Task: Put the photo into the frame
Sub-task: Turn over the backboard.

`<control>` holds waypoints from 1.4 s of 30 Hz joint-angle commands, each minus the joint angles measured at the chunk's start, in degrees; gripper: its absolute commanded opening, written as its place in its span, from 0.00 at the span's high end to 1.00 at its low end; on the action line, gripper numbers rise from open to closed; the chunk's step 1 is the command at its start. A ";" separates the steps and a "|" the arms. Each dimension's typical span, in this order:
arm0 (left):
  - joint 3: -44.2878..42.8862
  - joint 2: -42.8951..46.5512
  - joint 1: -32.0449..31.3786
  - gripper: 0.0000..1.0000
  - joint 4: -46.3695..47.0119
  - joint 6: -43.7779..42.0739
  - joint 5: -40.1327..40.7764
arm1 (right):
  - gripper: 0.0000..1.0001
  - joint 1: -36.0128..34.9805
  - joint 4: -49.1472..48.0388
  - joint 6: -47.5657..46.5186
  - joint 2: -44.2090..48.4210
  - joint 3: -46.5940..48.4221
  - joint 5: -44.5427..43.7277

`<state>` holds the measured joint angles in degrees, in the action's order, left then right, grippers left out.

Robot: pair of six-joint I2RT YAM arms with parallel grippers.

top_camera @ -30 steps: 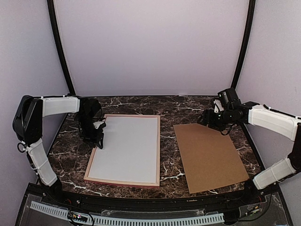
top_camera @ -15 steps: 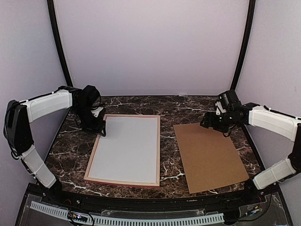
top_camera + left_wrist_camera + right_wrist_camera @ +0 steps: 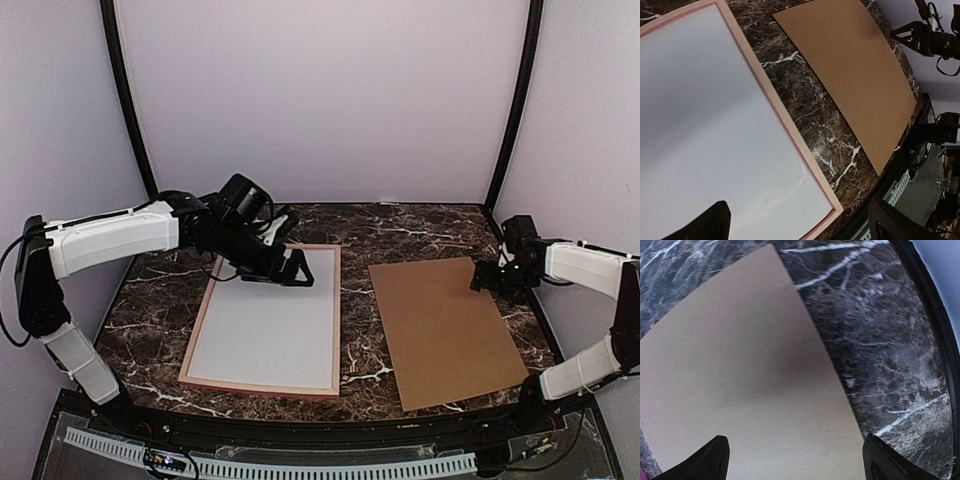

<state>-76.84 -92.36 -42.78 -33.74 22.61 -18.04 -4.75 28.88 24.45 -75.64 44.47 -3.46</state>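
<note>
**Both grippers spread wide over a marble table**

The left gripper (image 3: 288,274) is seen with its jaws spread wide and nothing between them. Directly beneath it lies the frame (image 3: 260,386), flat on the dark, white-veined marble table (image 3: 360,330). The gripper is held over the frame's far end, and most of the frame extends to its near side. The frame's opening is filled by a plain white sheet (image 3: 265,330); whether this is the photo cannot be told.

To the right of the left gripper, across a strip of bare marble, a brown board (image 3: 445,330) is laid flat, apart from the frame. The right gripper (image 3: 484,281), likewise opened wide and empty, is held over that board's far right corner, with bare marble just to its right.

The table is enclosed by pale lilac walls (image 3: 320,100), and curved black poles (image 3: 125,100) are set at the back corners.
</note>
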 commanded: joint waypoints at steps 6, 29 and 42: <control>-16.03 -20.22 -13.24 0.01 9.75 4.89 -3.53 | 0.06 7.94 -6.14 -0.19 -3.60 -3.83 4.67; -29.20 -41.43 -18.41 0.01 13.39 9.09 -1.62 | 0.13 9.76 -10.24 4.39 0.85 -12.18 20.43; -27.75 -41.39 -17.69 0.01 11.81 12.03 0.94 | 0.32 9.76 -7.09 4.10 8.22 -12.03 34.25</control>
<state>-104.97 -133.21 -60.27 -21.41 33.91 -17.89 6.11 19.64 27.94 -69.82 31.81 17.17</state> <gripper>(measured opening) 0.989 0.711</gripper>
